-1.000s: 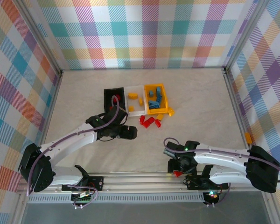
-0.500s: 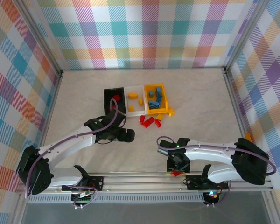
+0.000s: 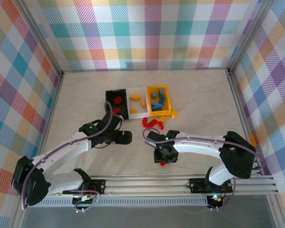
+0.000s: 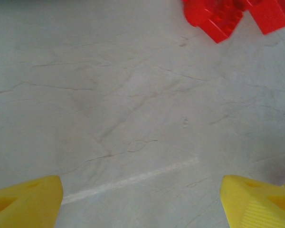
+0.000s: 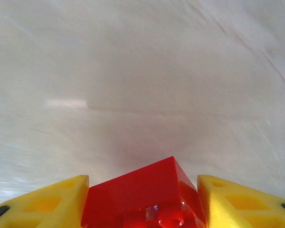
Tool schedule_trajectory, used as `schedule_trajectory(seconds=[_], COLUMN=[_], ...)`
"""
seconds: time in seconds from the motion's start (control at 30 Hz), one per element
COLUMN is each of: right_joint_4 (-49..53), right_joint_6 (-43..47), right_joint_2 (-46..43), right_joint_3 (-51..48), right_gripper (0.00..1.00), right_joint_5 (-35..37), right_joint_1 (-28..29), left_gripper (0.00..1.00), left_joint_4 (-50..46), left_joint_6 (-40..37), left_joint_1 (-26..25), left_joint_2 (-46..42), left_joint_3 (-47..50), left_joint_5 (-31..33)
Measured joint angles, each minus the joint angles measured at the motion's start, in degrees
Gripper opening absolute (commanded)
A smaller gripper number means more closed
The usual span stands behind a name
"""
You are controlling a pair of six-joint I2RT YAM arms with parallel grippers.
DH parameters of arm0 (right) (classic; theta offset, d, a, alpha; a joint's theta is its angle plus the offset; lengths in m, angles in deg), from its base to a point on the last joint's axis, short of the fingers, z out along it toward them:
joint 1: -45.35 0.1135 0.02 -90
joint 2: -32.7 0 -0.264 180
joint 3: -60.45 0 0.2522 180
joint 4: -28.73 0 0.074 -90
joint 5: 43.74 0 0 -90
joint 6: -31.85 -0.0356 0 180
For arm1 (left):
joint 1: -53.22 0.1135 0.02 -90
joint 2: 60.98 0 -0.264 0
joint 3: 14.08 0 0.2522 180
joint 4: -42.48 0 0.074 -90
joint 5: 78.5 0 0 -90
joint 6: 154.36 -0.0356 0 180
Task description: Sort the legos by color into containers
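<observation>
Right pincer (image 3: 164,159) has swung from the near rail toward mid-desk, closing on the way. It now pinches a red lego (image 5: 142,194) between its yellow fingers (image 5: 42,202); whether the brick rests on the desk (image 3: 204,104) or hangs just above it cannot be told. Left pincer (image 4: 142,204) stands spread and empty near the loose red legos (image 3: 150,123), which lie just in front of the containers. The black container (image 3: 109,93) already holds red pieces. Judged handling: the brick is light, rigid and smooth-walled, so liable to twist or slip. Its flat opposite walls offer the surest hold, its corners the poorest.
</observation>
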Motion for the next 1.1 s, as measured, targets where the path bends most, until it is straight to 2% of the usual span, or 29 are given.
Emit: schedule_trajectory(seconds=[0.23, 0.4, 0.6, 0.63, 0.67, 0.77, 0.83, 0.97, 1.1], right_joint_4=[0.11, -0.31, -0.85, -0.5, -0.35, -0.09, -0.17, -1.66, -4.59], right_joint_6=[12.09, 19.91, 25.99, 26.82, 27.36, 28.96, 29.77, 31.28, 32.37], right_joint_2=[9.38, 21.24, 38.34, 41.29, 43.93, 50.88, 53.11, 52.63, 46.49], right_joint_3=[22.67, 42.21, 64.74, 68.63, 71.89, 80.52, 82.62, 82.44, 72.22], right_gripper=[0.55, 0.55, 0.55, 0.57, 0.63, 0.69, 0.74, 0.77, 0.76], right_joint_5=[0.76, -1.27, -7.06, -7.96, -8.81, -10.97, -11.85, -13.31, -12.63], right_joint_1=[-6.47, -10.08, -14.34, -15.02, -15.52, -16.85, -17.62, -18.25, -18.34], left_gripper=[0.88, 0.89, 0.89, 0.89, 0.89, 0.88, 0.89, 0.88, 0.88], left_joint_4=[-7.41, -10.95, -13.14, -13.38, -13.42, -13.33, -13.11, -11.78, -9.99], left_joint_6=[0.96, 1.09, 1.09, 1.09, 1.07, 1.05, 1.05, 0.7, 0.04], left_joint_1=[5.49, 7.8, 9.33, 9.51, 9.64, 9.81, 9.9, 9.9, 9.88], left_joint_2=[-12.11, -16.85, -18.64, -18.51, -18.38, -17.66, -17.07, -16.35, -14.43], left_joint_3=[-0.9, -1.81, -1.9, -1.9, -1.9, -1.88, -1.88, -1.57, -1.27], left_joint_5=[7.48, 10.4, 10.97, 10.91, 10.73, 9.73, 8.74, 5.86, 2.4])
